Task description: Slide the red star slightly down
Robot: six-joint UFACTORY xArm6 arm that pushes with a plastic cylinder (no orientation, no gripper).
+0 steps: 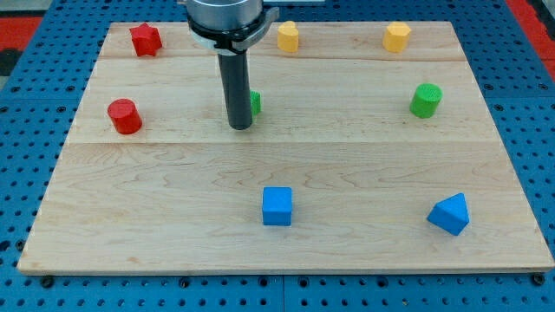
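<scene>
A light wooden tabletop [173, 199] fills most of the view, resting on a blue perforated surface [17, 104]. A dark rod comes down from a grey metal mount that is cut off by the view's top edge, so the arm above it cannot be seen. My tip [240, 127] touches down near the middle of the board, a little toward the view's left and top. There is no gripper on this arm, only the rod, so nothing is being held.

Just behind the rod, on the view's right side of it, a green block [255, 103] is mostly hidden; only a thin sliver shows and its shape cannot be made out. Whether the rod touches it is also unclear.

The red star [146, 40] sits in the board's top left corner, well apart from my tip, up and to the view's left of it. Below the star, near the left edge, stands a red cylinder [124, 116].

Along the view's top, a yellow block [287, 36] sits just right of the mount, and a second yellow block [396, 37] lies farther right; the first looks rounded and the second faceted, but their exact shapes are hard to tell. A green cylinder [425, 100] stands at the right. Toward the view's bottom sit a blue cube [277, 206] and, in the right corner, a blue wedge-like block [449, 214].

No writing, labels or brand marks can be read anywhere.
</scene>
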